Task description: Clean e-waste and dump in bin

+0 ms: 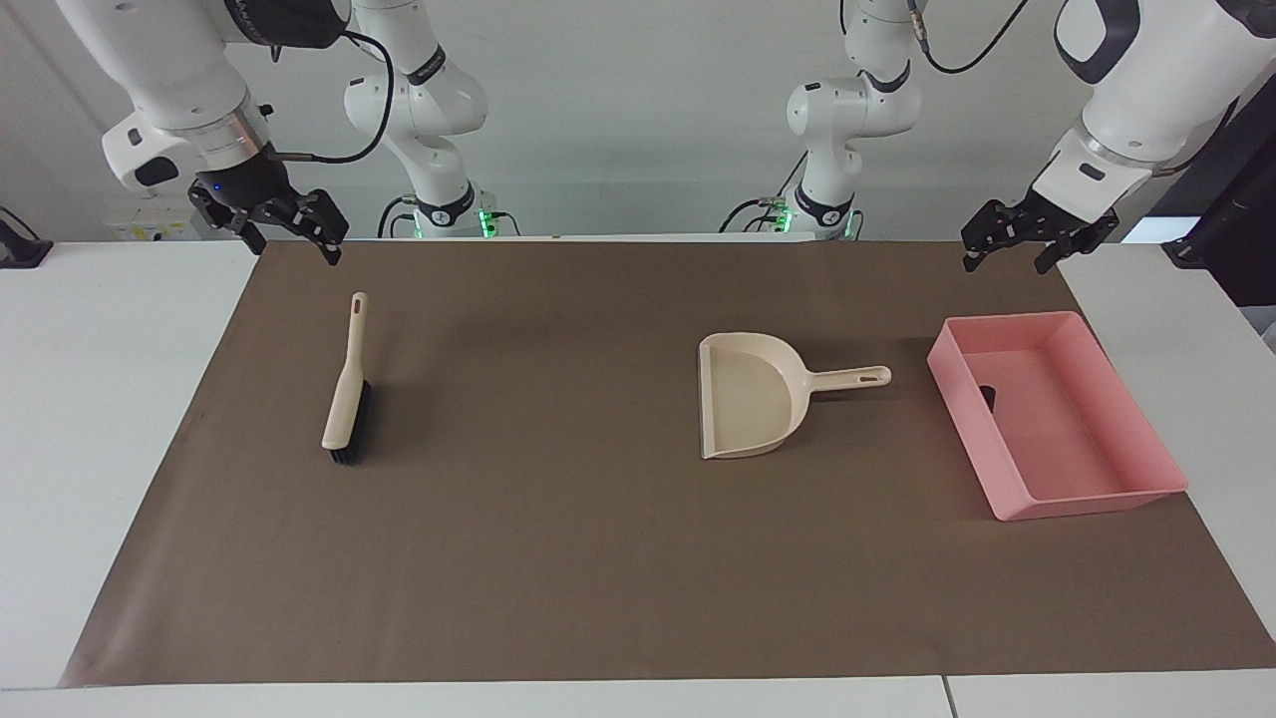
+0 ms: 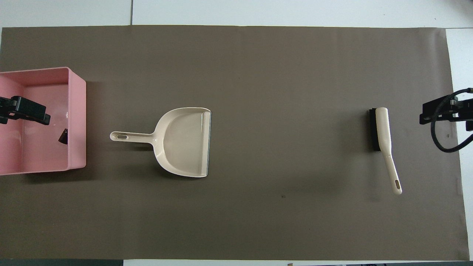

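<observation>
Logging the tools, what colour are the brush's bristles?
Black, under a cream handle; the brush shows best in the overhead view.
</observation>
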Tool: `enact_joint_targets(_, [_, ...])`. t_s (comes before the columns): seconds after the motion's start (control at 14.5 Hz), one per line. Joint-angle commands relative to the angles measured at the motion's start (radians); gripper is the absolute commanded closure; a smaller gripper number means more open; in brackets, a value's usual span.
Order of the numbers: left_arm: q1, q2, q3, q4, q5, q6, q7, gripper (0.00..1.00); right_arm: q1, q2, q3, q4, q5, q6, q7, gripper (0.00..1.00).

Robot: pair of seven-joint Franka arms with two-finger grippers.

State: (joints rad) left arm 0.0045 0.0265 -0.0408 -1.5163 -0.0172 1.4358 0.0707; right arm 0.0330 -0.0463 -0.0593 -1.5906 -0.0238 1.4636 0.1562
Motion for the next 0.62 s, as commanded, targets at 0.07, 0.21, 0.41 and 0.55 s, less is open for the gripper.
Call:
enact_joint_targets(0.07, [0.008, -0.04, 0.001, -0.048, -0.017, 0.049, -0.028, 0.02, -0.005, -0.001, 0.003, 0.011, -0.007, -0.008, -0.003, 0.0])
enact_joint_targets(0.21, [0.006, -0.056, 0.001, -0.079, -0.012, 0.071, -0.028, 0.01, -0.005, -0.001, 0.003, 0.011, -0.007, -0.008, -0.003, 0.0])
enact_joint_targets(0.41, [-0.005, -0.056, -0.001, -0.079, 0.034, 0.071, -0.029, 0.01, -0.005, -0.001, 0.003, 0.009, -0.01, -0.009, -0.003, 0.0])
enact_joint_targets(0.55, [-0.003, -0.056, -0.001, -0.081, 0.034, 0.072, -0.031, 0.01, -0.005, -0.001, 0.003, 0.009, -0.008, -0.009, -0.003, 0.0])
